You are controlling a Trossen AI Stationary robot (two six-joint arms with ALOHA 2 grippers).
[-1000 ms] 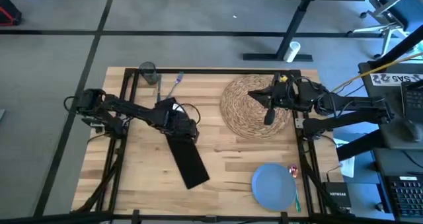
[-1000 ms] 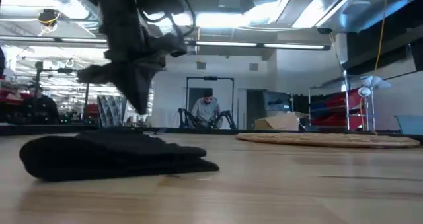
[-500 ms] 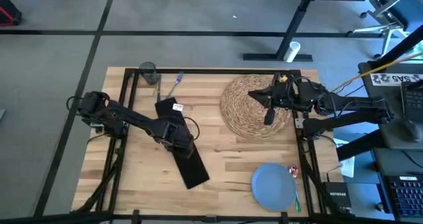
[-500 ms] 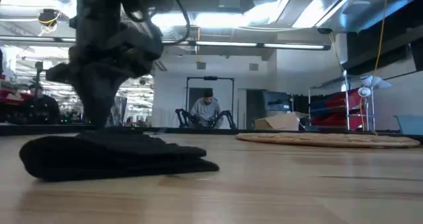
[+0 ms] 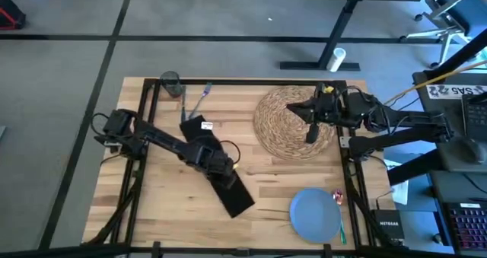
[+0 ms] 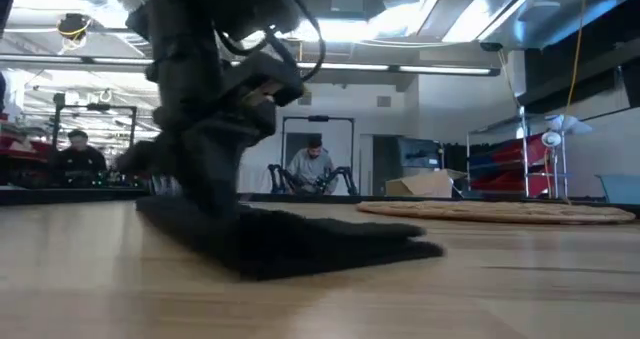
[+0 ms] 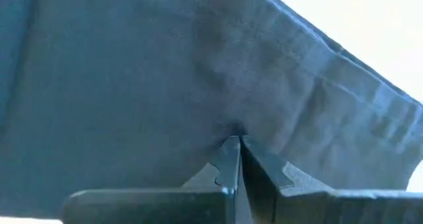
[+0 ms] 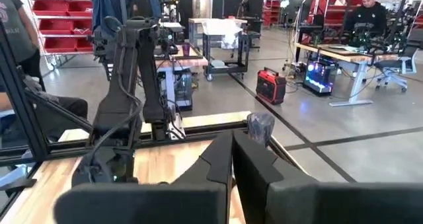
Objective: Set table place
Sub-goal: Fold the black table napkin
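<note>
The black napkin point(image 5: 221, 170) lies flat and slantwise at the middle of the table point(image 5: 167, 212), showing a white tag at its far end. My left gripper point(image 5: 222, 167) stands on its middle, shut. Over the near right part of the round straw placemat point(image 5: 285, 121), my right gripper point(image 5: 310, 133) hangs shut and holds nothing. The blue plate point(image 5: 314, 215) lies at the near right corner, with red-handled cutlery point(image 5: 337, 199) and green cutlery point(image 5: 342, 229) beside it. At the far left are the teal fork point(image 5: 202, 100) and the grey glass point(image 5: 170, 83). My left gripper presses its shut fingertips point(image 7: 231, 148) down on the napkin's middle point(image 7: 225, 112) from above. The cloth puckers a little around the tips. The napkin point(image 6: 300, 241) stays flat on the table under them.
The black frame's bars point(image 5: 148, 121) run along the table's left and right sides. Bare wood lies between the napkin and the plate. In the low view a person point(image 6: 313, 167) sits far behind the table.
My left gripper has come down, still shut, onto the napkin and gone toward the table's near right. The napkin has slid along the table with it and turned: its near end swung toward the right edge, and its far end with the white tag came into view.
</note>
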